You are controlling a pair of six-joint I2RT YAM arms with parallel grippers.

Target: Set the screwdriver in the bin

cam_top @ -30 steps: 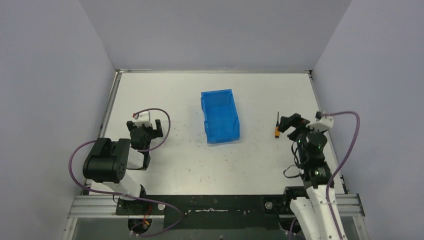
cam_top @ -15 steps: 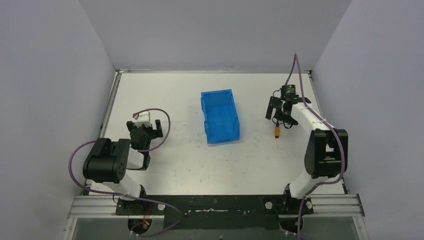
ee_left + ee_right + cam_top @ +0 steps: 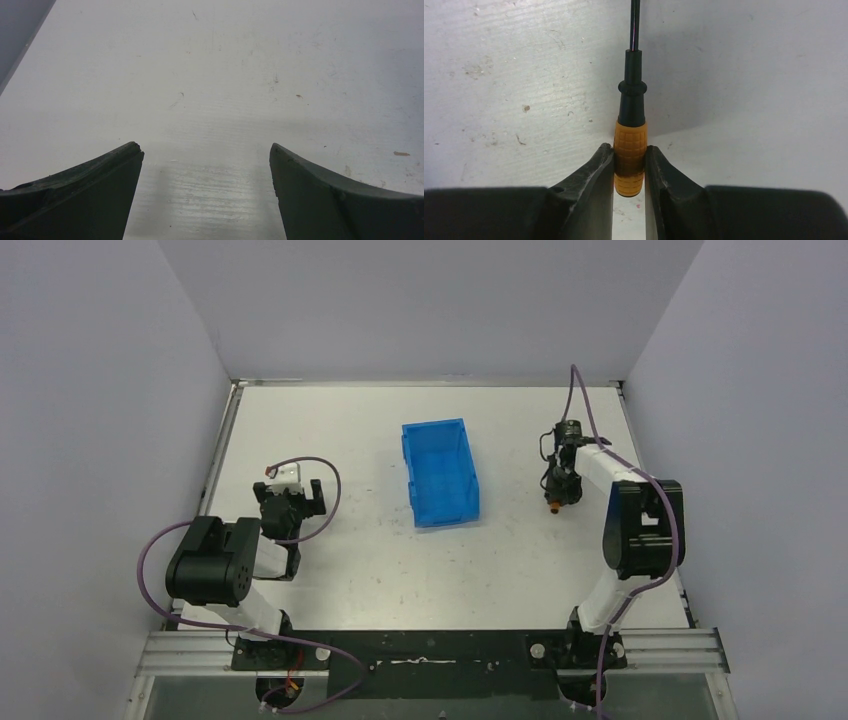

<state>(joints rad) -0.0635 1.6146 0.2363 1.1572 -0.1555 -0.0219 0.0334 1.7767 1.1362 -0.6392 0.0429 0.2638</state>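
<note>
The screwdriver [image 3: 630,150] has a knurled orange handle and a thin black shaft; it lies on the white table [image 3: 340,440] with the shaft pointing away from the wrist camera. My right gripper [image 3: 629,149] is shut on the orange handle, both pads pressed against its sides. From above, the right gripper [image 3: 556,492] reaches down at the table's right side, and only the screwdriver's [image 3: 553,506] orange end shows below it. The blue bin [image 3: 440,471] stands empty in the middle, a short way left of that gripper. My left gripper [image 3: 205,150] is open over bare table.
The left arm [image 3: 230,560] rests folded at the near left. Grey walls enclose the table on three sides, with a raised metal rail [image 3: 222,450] along the left edge. The table surface is scuffed with small marks.
The right arm swung from the near right out over the screwdriver, lowered onto it, and its jaws went from wide open to shut on the orange handle. The left arm stayed still.
</note>
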